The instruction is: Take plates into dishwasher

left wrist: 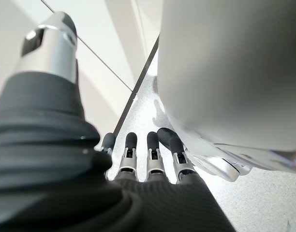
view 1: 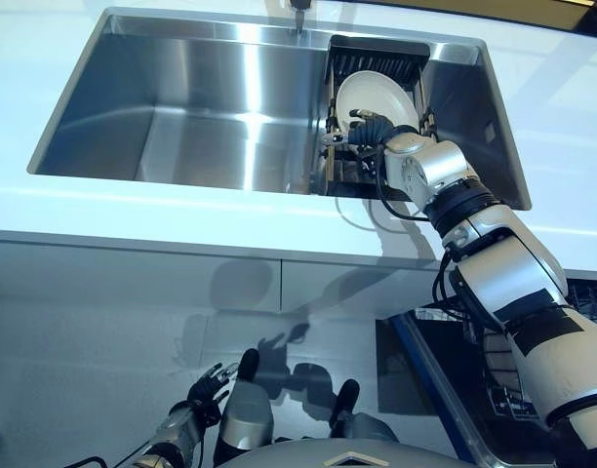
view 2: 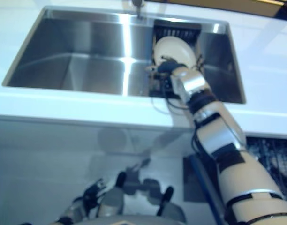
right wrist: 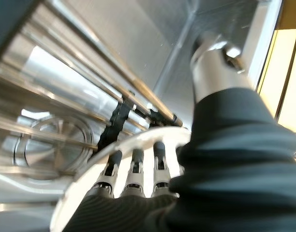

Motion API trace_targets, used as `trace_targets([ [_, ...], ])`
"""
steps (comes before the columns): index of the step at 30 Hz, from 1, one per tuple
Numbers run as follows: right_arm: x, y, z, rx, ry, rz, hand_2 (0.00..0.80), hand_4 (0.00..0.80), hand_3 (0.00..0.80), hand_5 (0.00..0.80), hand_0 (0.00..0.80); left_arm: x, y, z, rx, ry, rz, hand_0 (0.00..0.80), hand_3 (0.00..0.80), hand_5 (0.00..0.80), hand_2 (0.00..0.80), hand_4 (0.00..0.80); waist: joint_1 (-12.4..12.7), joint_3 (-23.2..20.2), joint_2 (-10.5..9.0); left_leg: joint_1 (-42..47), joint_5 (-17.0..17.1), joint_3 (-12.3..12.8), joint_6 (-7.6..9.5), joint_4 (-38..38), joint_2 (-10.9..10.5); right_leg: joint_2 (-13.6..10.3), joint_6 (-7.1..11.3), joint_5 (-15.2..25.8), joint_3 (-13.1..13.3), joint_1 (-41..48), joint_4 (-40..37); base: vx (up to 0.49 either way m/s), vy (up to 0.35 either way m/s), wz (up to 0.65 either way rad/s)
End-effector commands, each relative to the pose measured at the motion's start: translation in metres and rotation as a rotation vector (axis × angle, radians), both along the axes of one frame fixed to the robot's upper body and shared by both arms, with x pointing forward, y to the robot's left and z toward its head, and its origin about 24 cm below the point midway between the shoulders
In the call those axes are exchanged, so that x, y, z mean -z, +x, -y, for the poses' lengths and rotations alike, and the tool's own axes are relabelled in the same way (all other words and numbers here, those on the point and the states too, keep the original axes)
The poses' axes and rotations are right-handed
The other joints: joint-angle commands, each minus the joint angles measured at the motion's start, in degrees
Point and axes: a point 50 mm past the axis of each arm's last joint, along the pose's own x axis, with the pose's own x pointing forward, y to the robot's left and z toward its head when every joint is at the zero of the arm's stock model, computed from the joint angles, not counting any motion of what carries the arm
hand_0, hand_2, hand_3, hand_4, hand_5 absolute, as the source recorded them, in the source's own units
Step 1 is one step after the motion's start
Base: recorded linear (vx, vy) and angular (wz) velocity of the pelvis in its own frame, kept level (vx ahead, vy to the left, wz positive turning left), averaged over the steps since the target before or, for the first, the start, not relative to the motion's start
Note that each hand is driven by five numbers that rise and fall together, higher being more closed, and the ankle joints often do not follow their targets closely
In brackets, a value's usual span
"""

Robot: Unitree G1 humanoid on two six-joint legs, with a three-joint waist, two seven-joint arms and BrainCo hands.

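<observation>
A white plate [view 1: 374, 94] lies in the black dish rack [view 1: 378, 51] at the right end of the steel sink [view 1: 181, 107]. My right hand [view 1: 367, 128] reaches into the rack and starts to close on the plate's near rim. In the right wrist view the plate rim [right wrist: 85, 174] passes between the fingers [right wrist: 134, 170] and the thumb [right wrist: 216, 62], but the hand is not yet shut on it. My left hand [view 1: 207, 388] hangs low by the cabinet front, fingers [left wrist: 153, 153] straight and holding nothing.
A white counter [view 1: 103, 210] surrounds the sink, with the faucet [view 1: 298, 12] at its back edge. Below right, the dishwasher stands with its door [view 1: 440, 390] down and its wire rack [view 1: 583, 292] showing behind my right arm.
</observation>
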Motion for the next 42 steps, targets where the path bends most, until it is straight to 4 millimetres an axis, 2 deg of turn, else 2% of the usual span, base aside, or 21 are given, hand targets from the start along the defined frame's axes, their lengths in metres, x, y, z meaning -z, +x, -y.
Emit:
trace_targets([
  [1, -0.033, 0.004, -0.003, -0.048, -0.187, 0.085, 0.552, 0.552, 0.552, 0.552, 0.552, -0.005, 0.016, 0.003, 0.052, 0.009, 0.044, 0.0, 0.0, 0.0, 0.0, 0.0, 2.46, 1.42, -3.28, 0.81, 0.93, 0.26, 2.74, -1.5, -2.5, -4.1, 0.82, 2.8, 0.34, 0.96, 0.01, 0.033, -0.011, 0.0],
  [3, -0.038, 0.006, 0.005, -0.033, -0.307, 0.117, 0.8, 0.8, 0.8, 0.8, 0.8, -0.004, 0.015, 0.004, 0.055, 0.007, 0.042, 0.0, 0.0, 0.0, 0.0, 0.0, 2.53, 1.28, -3.29, 0.92, 0.87, 0.29, 2.74, -1.5, -2.49, -4.06, 0.91, 2.79, 0.32, 1.04, 0.01, 0.0, 0.0, 0.0],
  [7, -0.049, 0.007, 0.013, 0.006, -0.448, 0.159, 0.8, 0.8, 0.8, 0.8, 0.8, -0.003, 0.013, 0.004, 0.057, 0.006, 0.038, 0.0, 0.0, 0.0, 0.0, 0.0, 2.8, 1.13, -3.31, 0.86, 0.87, 0.3, 2.68, -1.5, -2.39, -4.01, 1.0, 2.72, 0.19, 1.01, 0.01, 0.0, 0.0, 0.0],
  [13, -0.059, 0.008, 0.017, 0.046, -0.53, 0.186, 0.8, 0.8, 0.8, 0.8, 0.8, -0.003, 0.011, 0.0, 0.066, 0.015, 0.031, 0.0, 0.0, 0.0, 0.0, 0.0, 3.39, 0.92, -3.57, 0.81, 0.87, -0.17, 2.69, -1.5, -2.4, -3.87, 1.02, 2.53, -0.24, 1.17, 0.01, 0.0, -0.004, 0.01],
  [26, -0.06, 0.005, 0.026, 0.061, -0.622, 0.205, 0.8, 0.8, 0.8, 0.8, 0.8, -0.003, 0.007, -0.001, 0.07, 0.015, 0.029, 0.0, 0.0, 0.0, 0.0, 0.0, 3.09, 0.08, -3.76, 1.22, 0.62, 0.23, 2.6, -1.5, -2.27, -3.85, 1.12, 2.23, -0.32, 1.59, 0.01, 0.002, -0.004, 0.01],
  [31, -0.059, 0.002, 0.024, -0.001, -0.726, 0.246, 0.8, 0.8, 0.8, 0.8, 0.8, -0.003, 0.006, -0.001, 0.057, 0.014, 0.028, 0.0, 0.0, 0.0, 0.0, 0.0, 2.49, -0.34, -3.99, 1.53, 0.48, 0.67, 2.62, -1.5, -2.18, -3.78, 1.2, 2.11, -0.08, 1.78, 0.01, 0.0, 0.0, 0.0],
  [32, -0.06, 0.002, 0.025, 0.001, -0.761, 0.264, 0.424, 0.424, 0.424, 0.424, 0.424, -0.003, 0.006, -0.001, 0.054, 0.014, 0.026, 0.0, 0.0, 0.0, 0.0, 0.0, 2.37, -0.47, -4.05, 1.62, 0.44, 0.78, 2.64, -1.5, -2.15, -3.76, 1.2, 2.06, -0.02, 1.85, 0.01, 0.0, 0.0, 0.0],
  [33, -0.06, 0.001, 0.025, -0.007, -0.797, 0.272, 0.0, 0.0, 0.0, 0.0, 0.0, -0.003, 0.006, -0.001, 0.05, 0.014, 0.026, 0.0, 0.0, 0.0, 0.0, 0.0, 2.23, -0.56, -4.12, 1.68, 0.39, 0.89, 2.64, -1.5, -2.13, -3.75, 1.22, 2.0, 0.02, 1.89, 0.01, 0.0, 0.0, 0.0],
  [39, -0.053, -0.004, 0.031, -0.053, -0.915, 0.287, 0.0, 0.0, 0.0, 0.0, 0.0, -0.003, 0.003, -0.005, 0.038, 0.012, 0.028, 0.0, 0.0, 0.0, 0.0, 0.0, 1.63, -0.77, -4.36, 1.82, 0.08, 1.34, 2.78, -1.5, -2.08, -3.71, 1.42, 1.82, 0.25, 1.95, 0.01, 0.0, 0.0, 0.0],
  [42, -0.04, -0.008, 0.035, -0.085, -0.937, 0.263, 0.0, 0.0, 0.0, 0.0, 0.0, -0.003, 0.0, -0.007, 0.036, 0.013, 0.027, 0.0, 0.0, 0.0, 0.0, 0.0, 1.27, -0.73, -4.45, 1.93, -0.07, 1.63, 2.87, -1.5, -1.97, -3.72, 1.54, 1.78, 0.3, 1.97, 0.01, 0.0, 0.0, 0.0],
])
